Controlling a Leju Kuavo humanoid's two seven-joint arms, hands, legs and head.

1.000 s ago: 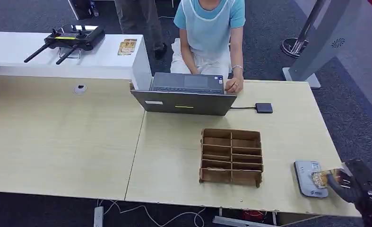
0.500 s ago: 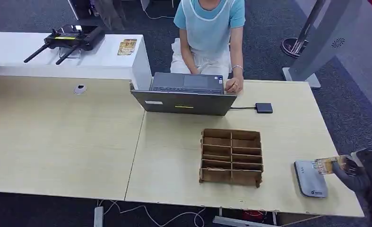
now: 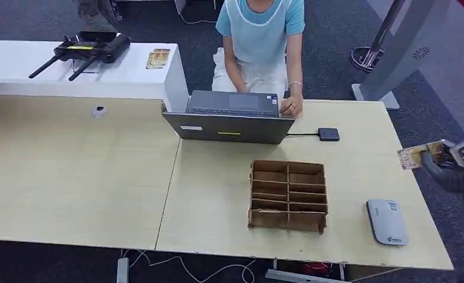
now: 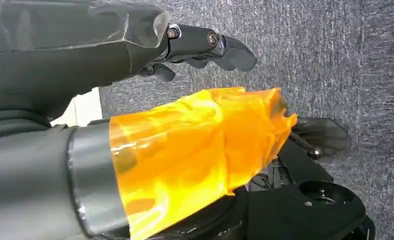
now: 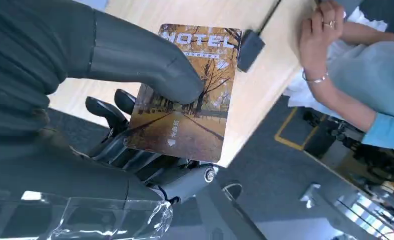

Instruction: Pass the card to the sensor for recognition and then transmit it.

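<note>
The fingers (image 5: 109,107) and thick grey thumb of the right hand (image 3: 447,162) pinch one glossy hotel key card printed with autumn trees (image 5: 187,90), thumb across its face and dark fingers behind it. In the head view that card (image 3: 417,157) is held in the air beyond the right edge of the pale wooden tabletop (image 3: 88,177), well apart from the single grey rounded card sensor (image 3: 387,221) lying flat near the tabletop's front right corner. The left hand (image 4: 200,42) hangs over grey carpet with its dark fingers held out nearly straight and empty; a crumpled orange film covers its thumb. One brown cardboard divider tray (image 3: 288,196) sits between the sensor and the one grey laptop (image 3: 230,118), its lid open toward a seated person in a light blue top (image 3: 259,29), whose face is cut off by the frame. One small black box (image 3: 328,134) is wired to the laptop. One black remote controller with two antennas (image 3: 82,50) and a second card-like print (image 3: 157,58) lie on the white counter (image 3: 70,73); the print's detail is too small to read.
</note>
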